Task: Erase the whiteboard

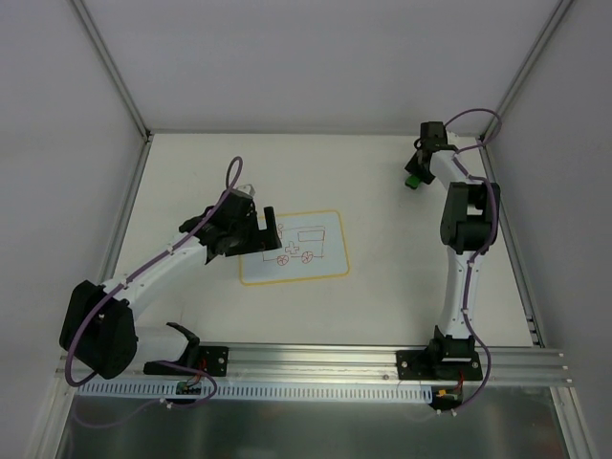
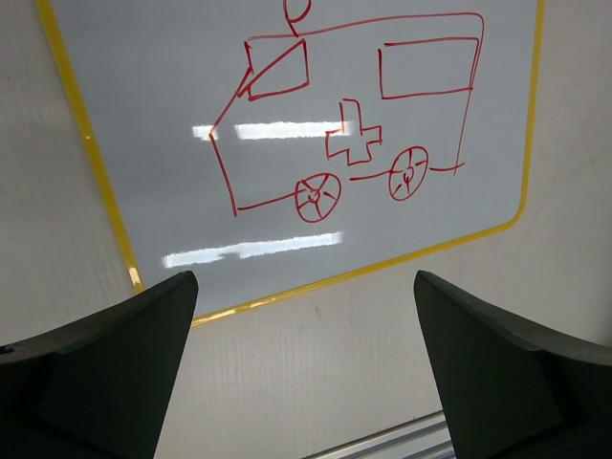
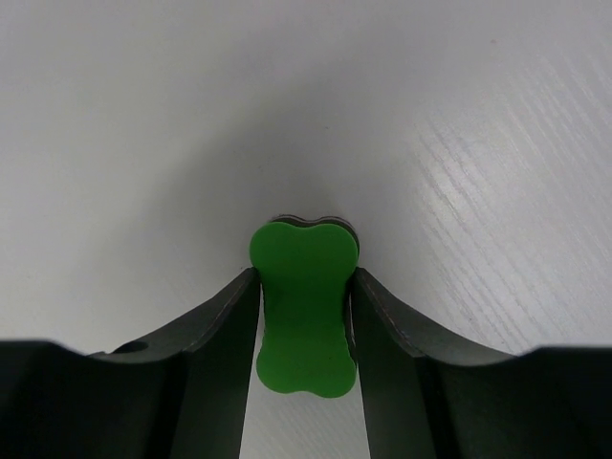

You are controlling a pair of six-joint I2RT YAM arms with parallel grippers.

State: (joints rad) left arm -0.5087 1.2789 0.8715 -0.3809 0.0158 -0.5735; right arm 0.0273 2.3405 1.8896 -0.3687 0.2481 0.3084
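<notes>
At mid-table, a little left of centre: whiteboard (image 1: 287, 271), lying flat, yellow border, pale surface. We count one red line drawing (image 1: 296, 247) on it, a boxy vehicle with a cross and two wheels. In the left wrist view every stroke is whole and unsmeared.

Progress, as we judge it: nothing wiped yet, so the entire drawing is left to erase.

At the far right of the table (image 1: 402, 287), well apart from the board: green block (image 3: 304, 325), bone-shaped, which we take for the eraser. Right gripper (image 3: 304, 282): jaws drawn in against both sides of the block's waist, clamped on it. Whether the block rests on the table or sits just above it, we cannot tell.

Over the board's left end: left gripper (image 1: 272, 234), jaws spread wide apart, holding nothing and touching nothing that we can see. The drawing shows beyond its fingers.

Outstanding, in our estimate: carry the block across to the board and rub out all the red lines.
</notes>
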